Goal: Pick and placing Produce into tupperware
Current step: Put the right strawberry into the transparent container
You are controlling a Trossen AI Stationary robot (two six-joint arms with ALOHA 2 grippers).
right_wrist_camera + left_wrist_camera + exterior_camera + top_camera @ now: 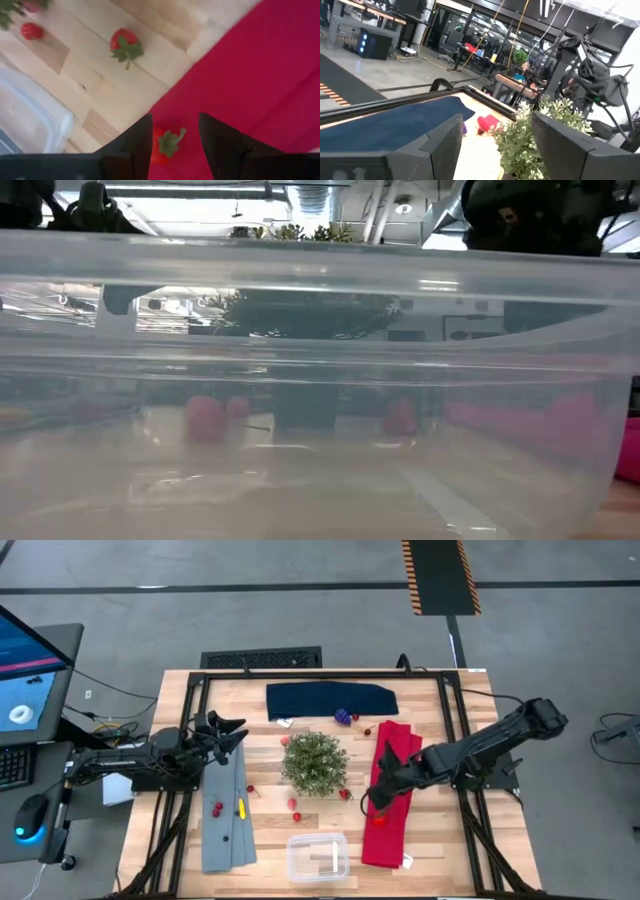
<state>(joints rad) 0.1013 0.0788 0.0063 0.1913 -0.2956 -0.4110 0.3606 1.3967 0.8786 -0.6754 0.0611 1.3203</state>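
Jaws of the right gripper (172,137) stand apart, above a red strawberry (164,145) with green leaves that lies at the edge of the red cloth (260,75). The jaws do not touch the fruit. In the high view this gripper (374,802) is low over the near part of the red cloth (392,802), on the right of the surface (440,830), just right of the green potted plant (315,762).

Left gripper (228,732) is raised over the left side of the surface, above the far end of the grey cloth (227,810). Its jaws are apart and hold nothing; its wrist view looks past them to the plant (530,135) and the dark blue cloth (390,122).

Tupperware (317,855) sits at the near edge of the surface, in front of the plant and between the grey and red cloths. Its clear wall (320,380) fills the low view. No produce shows inside it in the high view.

Remaining produce is scattered on the surface:
- a second strawberry (125,45) on bare wood near the red cloth, apart from the gripper;
- a yellow piece (241,807) and a red berry (216,809) on the grey cloth;
- a purple grape cluster (343,717) at the near edge of the dark blue cloth (330,700);
- small red fruits (294,804) on the wood between plant and tupperware.
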